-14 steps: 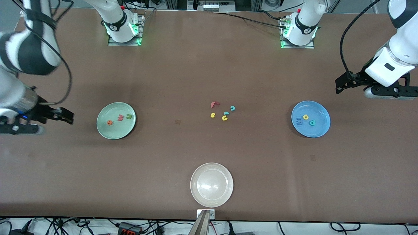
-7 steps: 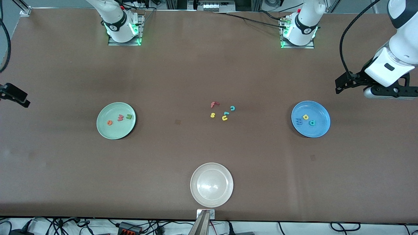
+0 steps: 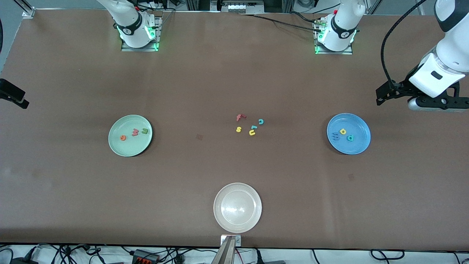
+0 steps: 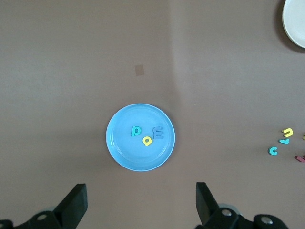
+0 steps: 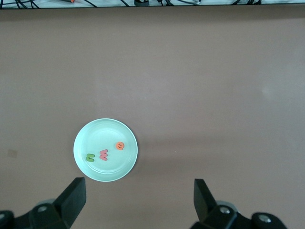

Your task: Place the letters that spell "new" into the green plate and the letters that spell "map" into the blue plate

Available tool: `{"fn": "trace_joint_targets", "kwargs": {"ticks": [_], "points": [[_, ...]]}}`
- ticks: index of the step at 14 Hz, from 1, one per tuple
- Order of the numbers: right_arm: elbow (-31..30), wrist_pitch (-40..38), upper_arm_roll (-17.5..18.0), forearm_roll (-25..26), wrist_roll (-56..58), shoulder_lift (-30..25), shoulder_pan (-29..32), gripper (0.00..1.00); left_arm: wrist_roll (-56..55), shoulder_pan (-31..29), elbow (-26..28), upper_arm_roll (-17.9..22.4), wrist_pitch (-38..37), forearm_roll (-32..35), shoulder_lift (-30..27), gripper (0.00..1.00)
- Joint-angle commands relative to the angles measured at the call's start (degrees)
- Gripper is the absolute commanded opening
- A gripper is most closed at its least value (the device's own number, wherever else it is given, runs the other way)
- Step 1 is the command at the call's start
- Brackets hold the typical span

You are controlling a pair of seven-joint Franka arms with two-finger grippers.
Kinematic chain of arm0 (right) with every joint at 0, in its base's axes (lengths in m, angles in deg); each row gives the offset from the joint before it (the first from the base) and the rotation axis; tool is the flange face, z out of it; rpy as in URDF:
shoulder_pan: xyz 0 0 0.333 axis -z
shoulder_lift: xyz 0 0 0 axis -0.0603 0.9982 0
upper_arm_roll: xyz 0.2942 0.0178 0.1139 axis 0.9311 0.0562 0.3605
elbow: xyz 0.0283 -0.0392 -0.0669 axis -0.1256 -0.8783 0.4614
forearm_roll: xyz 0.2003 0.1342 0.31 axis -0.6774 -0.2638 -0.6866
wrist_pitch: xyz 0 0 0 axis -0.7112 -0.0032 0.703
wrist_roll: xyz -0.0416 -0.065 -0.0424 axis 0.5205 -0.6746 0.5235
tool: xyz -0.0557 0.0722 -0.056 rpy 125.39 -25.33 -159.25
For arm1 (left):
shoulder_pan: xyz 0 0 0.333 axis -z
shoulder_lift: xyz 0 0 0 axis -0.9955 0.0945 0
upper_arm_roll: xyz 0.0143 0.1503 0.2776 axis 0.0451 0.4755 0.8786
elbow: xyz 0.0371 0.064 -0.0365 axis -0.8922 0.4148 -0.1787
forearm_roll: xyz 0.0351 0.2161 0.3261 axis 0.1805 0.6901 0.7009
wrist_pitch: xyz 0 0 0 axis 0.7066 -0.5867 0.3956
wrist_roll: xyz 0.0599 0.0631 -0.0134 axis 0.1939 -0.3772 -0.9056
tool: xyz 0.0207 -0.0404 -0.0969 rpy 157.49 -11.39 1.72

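The green plate (image 3: 116,146) lies toward the right arm's end of the table and holds the orange e (image 3: 123,138), pinkish-red w (image 3: 135,132) and green n (image 3: 144,131). The blue plate (image 3: 358,145) lies toward the left arm's end with the blue e (image 3: 335,136), yellow a (image 3: 343,131) and teal p (image 3: 350,138) in it. My left gripper (image 4: 140,202) hangs open and empty high over bare table beside the blue plate. My right gripper (image 5: 138,200) is also open and empty, high over the table's end beside the green plate; only one finger (image 3: 13,97) shows in the front view.
Loose letters lie mid-table: a red f (image 3: 240,117), teal c (image 3: 261,121), yellow s (image 3: 238,129), yellow u (image 3: 252,132) and a small teal piece (image 3: 253,127). A whitish-beige plate (image 3: 220,220) stands empty near the table's front edge.
The right arm has pulled up and away from beside the green plate toward the table's end, mostly leaving the front view. The left arm has not moved.
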Motion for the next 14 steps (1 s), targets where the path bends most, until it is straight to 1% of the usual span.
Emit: {"fn": "trace_joint_targets", "kwargs": {"ticks": [1,3,14], "points": [[0.73,-1.11,1.58,0.50,-0.30,0.23,0.78,1.00,-0.45,0.11,-1.47,-0.03,-1.21,-0.29,0.61,1.00],[0.73,-1.11,1.58,0.59,-0.48,0.23,0.17,1.00,-0.45,0.02,-1.47,-0.03,-1.21,-0.29,0.61,1.00],[0.73,-1.99,1.49,0.59,0.14,0.15,1.13,1.00,-0.45,0.02,-1.47,-0.03,-1.21,-0.29,0.61,1.00]]}}
